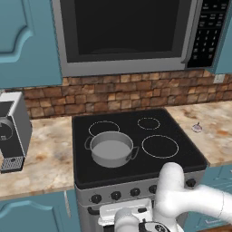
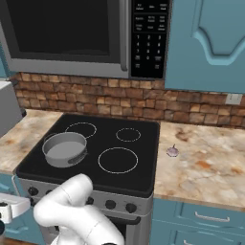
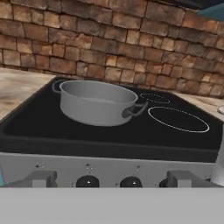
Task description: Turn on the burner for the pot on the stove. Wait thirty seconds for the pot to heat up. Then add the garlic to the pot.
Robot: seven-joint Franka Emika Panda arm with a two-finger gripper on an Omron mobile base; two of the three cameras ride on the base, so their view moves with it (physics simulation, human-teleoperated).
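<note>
Hand view: knobs [image 3: 87, 181] low centre, pot [image 3: 97, 103] above; knob-turn step pending, needs approach. Jaws probably apart, cannot tell.

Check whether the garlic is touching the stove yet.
Apart. The right base view shows the garlic on the counter, with bare countertop between it and the stove.

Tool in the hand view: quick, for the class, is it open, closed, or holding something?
Tool: open, holding nothing; fingertips stand wide apart, facing the stove front.
</note>
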